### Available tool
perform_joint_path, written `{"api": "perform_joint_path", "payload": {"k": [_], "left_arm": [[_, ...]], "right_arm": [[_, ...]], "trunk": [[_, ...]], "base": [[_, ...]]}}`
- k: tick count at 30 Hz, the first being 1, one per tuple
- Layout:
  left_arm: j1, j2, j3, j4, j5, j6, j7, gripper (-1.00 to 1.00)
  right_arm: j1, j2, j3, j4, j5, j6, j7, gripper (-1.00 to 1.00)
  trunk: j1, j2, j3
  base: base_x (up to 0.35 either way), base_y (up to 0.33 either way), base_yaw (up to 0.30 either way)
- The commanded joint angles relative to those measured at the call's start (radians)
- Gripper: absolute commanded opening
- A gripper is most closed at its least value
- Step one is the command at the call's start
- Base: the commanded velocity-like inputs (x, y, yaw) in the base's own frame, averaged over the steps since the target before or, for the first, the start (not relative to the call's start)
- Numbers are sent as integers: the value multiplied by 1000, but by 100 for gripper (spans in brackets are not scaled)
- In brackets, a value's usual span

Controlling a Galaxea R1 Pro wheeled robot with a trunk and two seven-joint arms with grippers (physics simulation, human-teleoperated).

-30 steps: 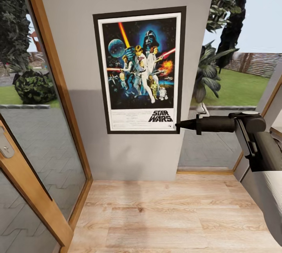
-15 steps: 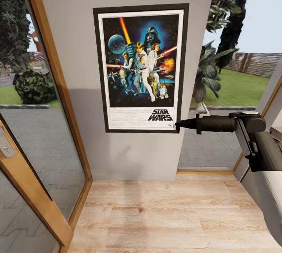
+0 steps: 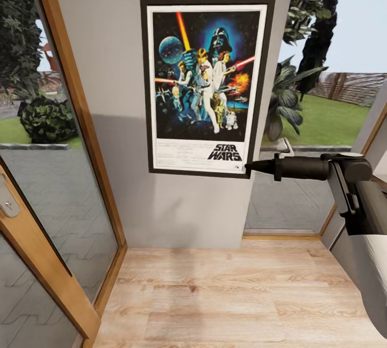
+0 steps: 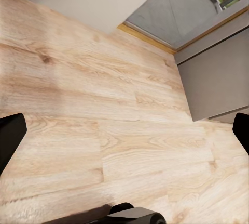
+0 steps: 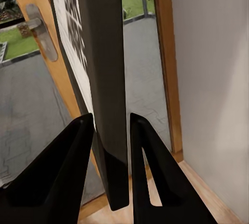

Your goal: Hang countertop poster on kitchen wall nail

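While it stands upright against the grey wall (image 3: 107, 68), the poster (image 3: 207, 87) is pinched at its lower right corner by the right gripper (image 3: 248, 166), whose black tapered fingers (image 5: 62, 156) press either side of the thin black frame. Its right edge lies near the wall's corner, beside the window (image 3: 322, 122); to the poster's left bare wall runs to the wooden door frame (image 3: 75, 95). Flat, glossy and rectangular, it has a white border round dark blue artwork. Below the poster lies pale wood-grain floor (image 3: 226, 294). Over that floor the left gripper (image 4: 124, 130) hangs, its fingers spread wide with nothing between them.
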Motion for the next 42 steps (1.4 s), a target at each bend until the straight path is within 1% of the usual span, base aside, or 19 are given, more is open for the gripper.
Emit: {"api": "perform_joint_path", "payload": {"k": [1, 42], "left_arm": [[-1, 0, 4, 1, -3, -5, -3, 100], [-1, 0, 4, 1, -3, -7, -3, 100]], "right_arm": [[-1, 0, 0, 0, -4, 8, 2, -100], [-1, 0, 2, -3, -7, 7, 3, -100]], "trunk": [[1, -2, -2], [1, -2, -2]], "base": [[0, 0, 0], [0, 0, 0]]}}
